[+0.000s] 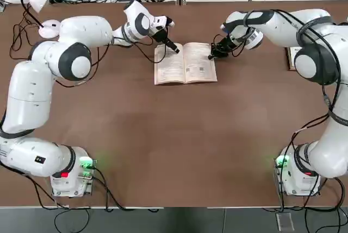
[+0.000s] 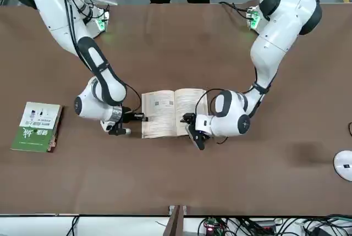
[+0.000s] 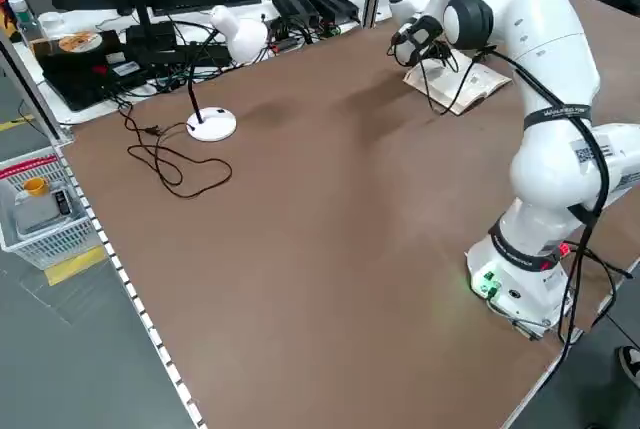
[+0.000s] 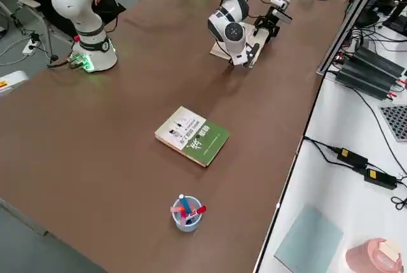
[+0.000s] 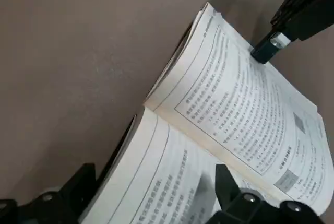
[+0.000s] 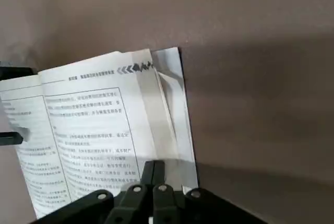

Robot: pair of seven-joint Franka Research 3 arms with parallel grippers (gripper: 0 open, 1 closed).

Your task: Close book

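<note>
Brown and matte, the table (image 1: 179, 135) carries the book (image 1: 185, 63) lying open and face up toward its far half, roughly midway between the two arms, cream printed pages showing and the spine running away from the robot. It looks like a thin, light paperback: the leaves are floppy and will bend or fan rather than swing as a slab, the cover can skid on the smooth top, and the paper would crease if pinched hard. A sound hold would be the free outer edge of one half, cover and pages lifted together and folded over the spine while the other half is pinned. The left gripper (image 5: 156, 203) sits low at the book's left half, its two fingers parted with the far end of the left pages between them, so it appears placed to lift that side. The right gripper (image 6: 154, 179) is at the book's right outer edge, fingers pressed together and empty, their tips resting on or just over the right-hand page near the margin, likely as a hold-down. Beyond the book, well off to its right side, a green-and-white covered book (image 4: 192, 135) lies flat, and farther still a small cup of pens (image 4: 186, 213). Off the book's left, a white desk lamp (image 3: 217, 69) stands near the table's corner, cables trailing behind it.
</note>
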